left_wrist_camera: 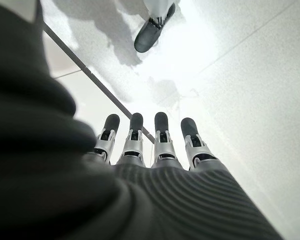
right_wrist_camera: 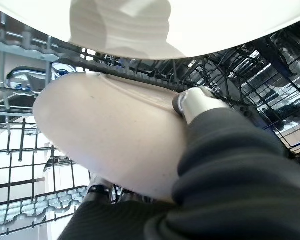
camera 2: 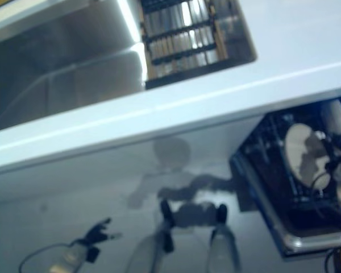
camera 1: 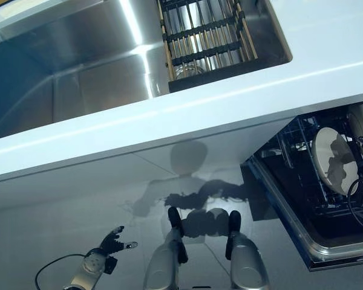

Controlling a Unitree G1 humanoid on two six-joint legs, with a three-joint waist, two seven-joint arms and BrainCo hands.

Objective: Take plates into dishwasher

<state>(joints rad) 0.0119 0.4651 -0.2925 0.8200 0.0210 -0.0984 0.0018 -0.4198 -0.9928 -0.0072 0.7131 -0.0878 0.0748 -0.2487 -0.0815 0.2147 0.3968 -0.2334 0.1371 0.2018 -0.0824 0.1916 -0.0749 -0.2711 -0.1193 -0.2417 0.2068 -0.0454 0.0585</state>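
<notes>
The right robot hand (right_wrist_camera: 200, 107) is down in the open dishwasher (camera 1: 327, 241), off to the right under the edge of the white surface (camera 1: 230, 103). It's got a cream plate (right_wrist_camera: 115, 145) clamped: the wrist view shows the thumb hooked over the plate's rim with the plate lying across the palm, and the fingers tucked under it, mostly hidden. In the head views that plate (camera 1: 333, 158) stands on edge among the dark wires of the rack (right_wrist_camera: 30, 130), with the arm coming in from the right side. Another white dish (right_wrist_camera: 140, 25) sits just past the held plate, also in the rack.

The left robot hand (camera 1: 112, 243) hangs low by the robot's side, well away from the dishwasher, above the pale floor (left_wrist_camera: 250, 75). Its fingers (left_wrist_camera: 160, 135) are straight and lined up in a row, holding nothing.

Up top, the steel sink (camera 1: 78, 66) is set into the surface, with a dark drying rack (camera 1: 206, 36) laid across its right end, near the dishwasher side.
</notes>
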